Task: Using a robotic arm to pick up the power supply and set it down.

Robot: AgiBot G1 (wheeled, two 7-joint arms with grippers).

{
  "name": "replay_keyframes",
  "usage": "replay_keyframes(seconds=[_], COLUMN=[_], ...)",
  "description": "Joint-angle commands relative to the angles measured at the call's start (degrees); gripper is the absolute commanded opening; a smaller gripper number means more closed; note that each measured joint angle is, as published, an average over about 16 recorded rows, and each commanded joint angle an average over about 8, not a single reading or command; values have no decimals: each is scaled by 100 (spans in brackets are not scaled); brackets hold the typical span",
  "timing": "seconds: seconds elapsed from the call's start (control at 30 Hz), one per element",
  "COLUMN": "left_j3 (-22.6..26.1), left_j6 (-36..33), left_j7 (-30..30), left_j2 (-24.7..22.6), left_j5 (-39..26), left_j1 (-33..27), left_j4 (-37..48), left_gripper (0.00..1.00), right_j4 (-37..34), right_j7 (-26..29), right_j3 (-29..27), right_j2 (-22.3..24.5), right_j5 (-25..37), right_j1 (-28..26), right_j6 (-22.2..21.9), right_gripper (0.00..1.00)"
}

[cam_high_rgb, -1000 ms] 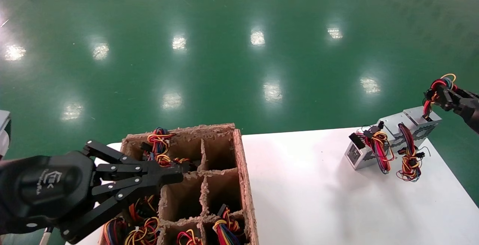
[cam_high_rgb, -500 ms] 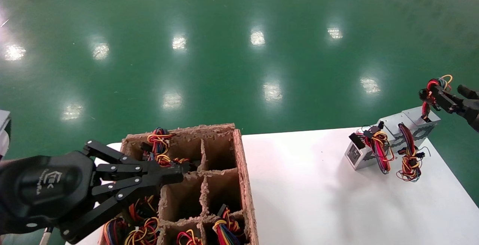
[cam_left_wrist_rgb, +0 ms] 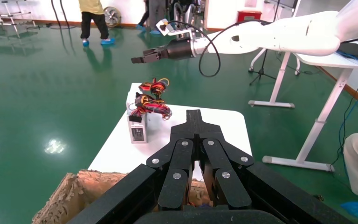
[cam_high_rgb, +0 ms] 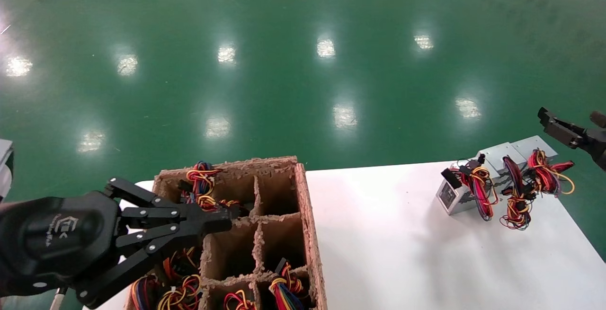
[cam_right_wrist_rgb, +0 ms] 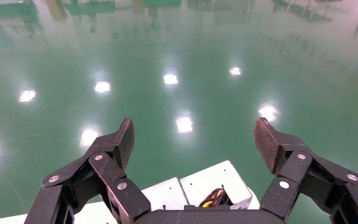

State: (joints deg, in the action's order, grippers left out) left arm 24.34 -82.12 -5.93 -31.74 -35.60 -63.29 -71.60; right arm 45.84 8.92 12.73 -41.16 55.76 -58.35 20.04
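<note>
Three silver power supplies stand side by side at the far right of the white table (cam_high_rgb: 402, 253). The outer power supply (cam_high_rgb: 532, 145) (cam_right_wrist_rgb: 214, 179) has its red-yellow wire bundle (cam_high_rgb: 547, 177) hanging loose over its side. The inner ones carry wires over their sides. My right gripper (cam_high_rgb: 568, 116) (cam_right_wrist_rgb: 196, 140) hovers open just above the outer box, with nothing between its fingers. My left gripper (cam_high_rgb: 222, 220) (cam_left_wrist_rgb: 195, 114) is shut and empty over the cardboard box.
A brown cardboard divider box (cam_high_rgb: 307, 215) sits at the table's left end, several cells holding units with coloured wires (cam_high_rgb: 201, 180). The table's right edge runs just past the power supplies. Green floor lies beyond; a white desk stands off to the side (cam_left_wrist_rgb: 335, 60).
My right gripper has opened and let go of the wire bundle, which dropped from the air against the side of the outer power supply. The left arm has not moved.
</note>
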Motion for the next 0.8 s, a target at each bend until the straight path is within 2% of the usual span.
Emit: replay_keyframes(seconds=[0.03, 0.33, 0.8], left_j3=[0, 0, 0], left_j6=[0, 0, 0], left_j7=[0, 0, 0], left_j2=[0, 0, 0], left_j5=[0, 0, 0], left_j1=[0, 0, 0], left_j4=[0, 0, 0], left_gripper=[0, 0, 0], right_j4=[105, 555, 1087], right_j7=[42, -29, 26], right_j3=[8, -14, 67], right_j2=[25, 130, 241], right_j5=[-3, -103, -421], right_j1=[41, 149, 31], right_j6=[-30, 384, 1878], right_gripper=[100, 100, 100])
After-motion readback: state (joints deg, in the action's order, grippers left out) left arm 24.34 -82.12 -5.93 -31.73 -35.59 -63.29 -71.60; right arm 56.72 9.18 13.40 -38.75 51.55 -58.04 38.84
